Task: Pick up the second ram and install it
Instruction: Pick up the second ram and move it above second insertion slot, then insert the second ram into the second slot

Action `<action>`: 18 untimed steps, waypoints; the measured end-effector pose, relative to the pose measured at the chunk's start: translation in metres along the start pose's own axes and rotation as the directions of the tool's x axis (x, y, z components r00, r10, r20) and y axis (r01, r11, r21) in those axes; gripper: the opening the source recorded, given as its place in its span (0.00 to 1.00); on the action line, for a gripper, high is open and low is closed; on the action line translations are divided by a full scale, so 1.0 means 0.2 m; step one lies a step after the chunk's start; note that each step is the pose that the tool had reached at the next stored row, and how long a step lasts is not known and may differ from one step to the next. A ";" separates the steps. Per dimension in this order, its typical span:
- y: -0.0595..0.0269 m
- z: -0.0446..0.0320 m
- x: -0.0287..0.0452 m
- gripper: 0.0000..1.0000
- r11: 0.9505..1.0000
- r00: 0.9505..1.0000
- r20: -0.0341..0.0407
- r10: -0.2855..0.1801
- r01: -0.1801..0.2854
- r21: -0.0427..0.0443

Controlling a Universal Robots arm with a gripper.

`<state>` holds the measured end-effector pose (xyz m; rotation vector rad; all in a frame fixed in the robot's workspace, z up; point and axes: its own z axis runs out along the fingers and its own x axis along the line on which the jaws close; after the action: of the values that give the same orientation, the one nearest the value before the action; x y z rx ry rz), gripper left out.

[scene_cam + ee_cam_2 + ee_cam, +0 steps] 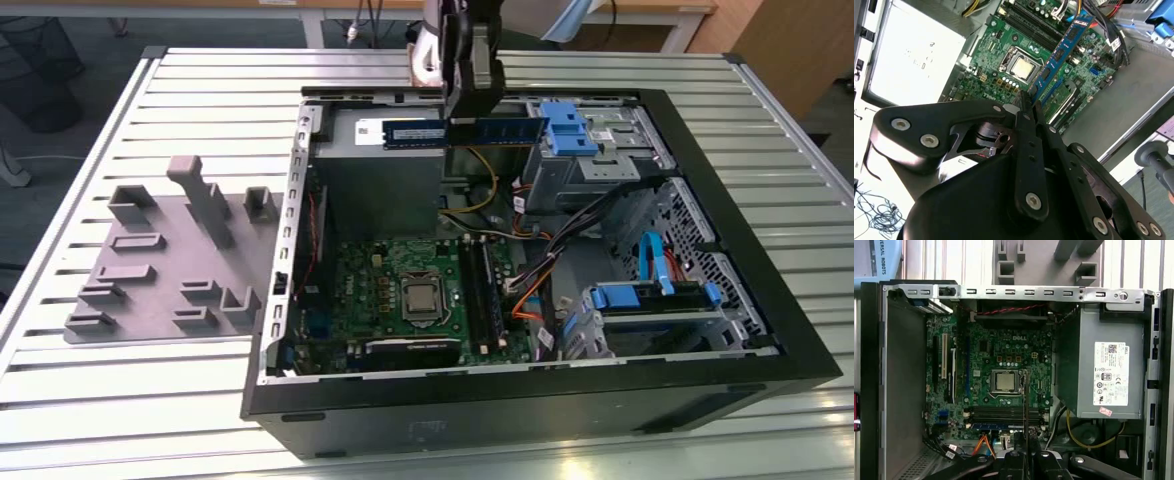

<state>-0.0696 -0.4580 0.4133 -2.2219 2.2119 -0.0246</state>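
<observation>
Blue second ram (pixel 511 128), one stick bearing one white sticker (pixel 414 130), is pinched by the gripper (pixel 470 116) over the open case (pixel 534 400).

The arm's gripper (pixel 470 116) hung straight down from above in the exterior view, its two dark fingers clamped on the second ram (pixel 414 132) near mid-length and holding it level. In the second wrist view, the fingers (pixel 1024 131) met at their tips, with the black linkages spread out behind them.
</observation>
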 end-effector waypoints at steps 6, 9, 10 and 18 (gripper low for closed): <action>-0.028 0.000 0.000 0.14 1.000 1.000 0.000 0.000 0.000 0.000; -0.030 0.000 0.000 0.14 1.000 1.000 0.000 0.000 0.000 0.000; -0.030 0.000 0.000 0.14 1.000 1.000 0.000 0.000 0.000 0.000; -0.030 0.000 0.000 0.14 1.000 1.000 0.000 -0.001 0.001 0.000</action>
<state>-0.0635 -0.4580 0.4133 -2.2227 2.2112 -0.0247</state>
